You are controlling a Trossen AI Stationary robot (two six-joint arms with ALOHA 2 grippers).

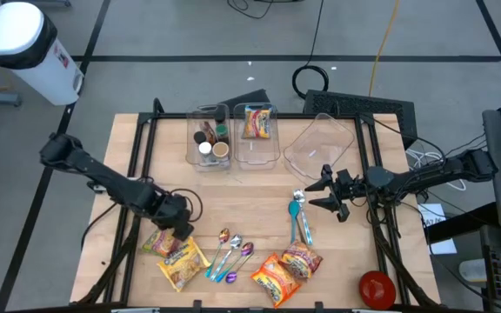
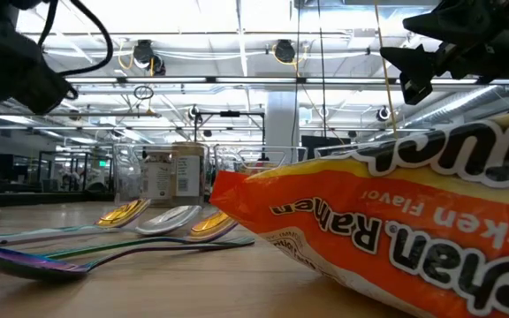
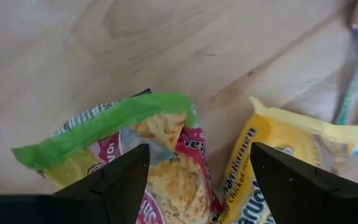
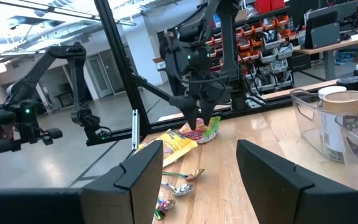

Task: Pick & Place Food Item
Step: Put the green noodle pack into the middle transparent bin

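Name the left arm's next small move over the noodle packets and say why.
Probably lower the left tool straight down and close. It hangs open directly over the green-topped packet, one finger above it, the other above the yellow packet, and not yet gripping; the yellow packet lies just beside it. The right tool waits over the table.

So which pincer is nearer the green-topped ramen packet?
Left. The left pincer hovers open directly over the green-topped ramen packet; the right pincer waits across the table by the teal spoons.

An orange crinkly ramen packet (image 2: 396, 238) fills the near right of the wooden table (image 2: 193, 291). Shiny metal spoons (image 2: 140, 221) lie left of it, clear plastic bins (image 2: 175, 177) stand behind, and a dark gripper (image 2: 427, 66) hangs above.
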